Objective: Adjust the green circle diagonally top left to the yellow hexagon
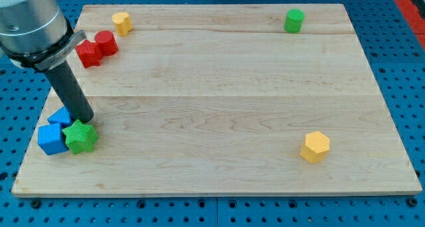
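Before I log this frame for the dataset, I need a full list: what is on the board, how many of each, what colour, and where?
green circle: 1, green, top right of the board
yellow hexagon: 1, yellow, bottom right
yellow block: 1, yellow, top left, shape unclear
red blocks: 2, red, top left, touching each other; the right one looks round
blue blocks: 2, blue, bottom left corner, close together
green star: 1, green, bottom left, against the blue blocks
board: 1, pale wood, on a blue perforated base
my tip: 1, dark rod, just above the green star, beside the upper blue block
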`<state>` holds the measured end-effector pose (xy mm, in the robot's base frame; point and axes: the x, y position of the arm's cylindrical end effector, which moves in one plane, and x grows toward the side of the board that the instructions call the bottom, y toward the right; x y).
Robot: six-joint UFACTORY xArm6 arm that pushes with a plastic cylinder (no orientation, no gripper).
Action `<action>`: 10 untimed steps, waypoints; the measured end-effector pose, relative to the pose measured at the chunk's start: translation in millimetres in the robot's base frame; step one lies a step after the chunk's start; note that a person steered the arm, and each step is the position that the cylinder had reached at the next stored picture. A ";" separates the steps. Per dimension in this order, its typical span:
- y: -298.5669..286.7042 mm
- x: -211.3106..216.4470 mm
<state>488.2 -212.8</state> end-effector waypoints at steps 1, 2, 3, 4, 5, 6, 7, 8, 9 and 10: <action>67.8 -56.9; 128.1 -111.7; 173.7 -133.9; 266.8 -143.6; 350.3 -164.0; 413.9 -203.7; 427.8 -251.2; 392.2 -265.5; 340.6 -227.5; 288.5 -196.1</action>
<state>292.2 75.7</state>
